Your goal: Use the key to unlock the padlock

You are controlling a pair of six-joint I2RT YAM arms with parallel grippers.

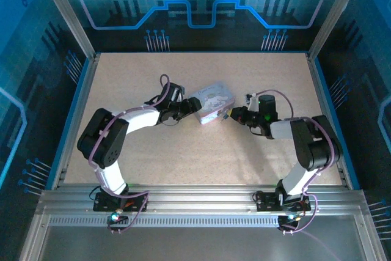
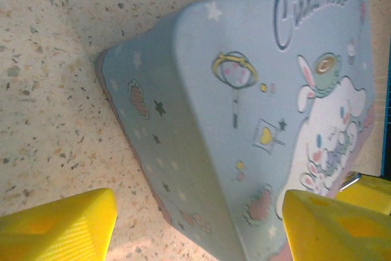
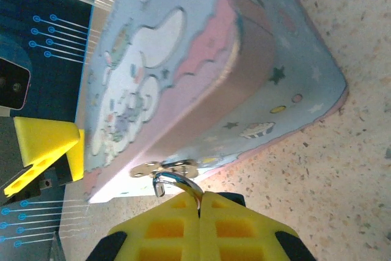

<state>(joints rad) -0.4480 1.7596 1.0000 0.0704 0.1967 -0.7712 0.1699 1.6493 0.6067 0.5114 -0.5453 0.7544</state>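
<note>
The padlock's silver curved shackle [image 3: 177, 183] sticks out from between the yellow fingers of my right gripper [image 3: 200, 197], which is shut on it. The lock's body shows just past the fingertips. The shackle's hook sits at the brassy hasp [image 3: 164, 169] on the side of the pale blue cartoon tin [image 3: 201, 71]. The shackle's free end hangs bare. The key is out of view. My left gripper [image 2: 197, 230] is open, its fingers [image 2: 58, 229] straddling the tin's [image 2: 244, 108] near corner. From above, the left gripper [image 1: 189, 107] and right gripper [image 1: 234, 114] flank the tin [image 1: 212, 101].
The tin lies on a speckled beige table [image 1: 183, 157] with blue walls [image 1: 201, 4] round it. The left gripper's yellow finger [image 3: 46, 145] shows beyond the tin's far end in the right wrist view. Bare table lies in front of and behind the tin.
</note>
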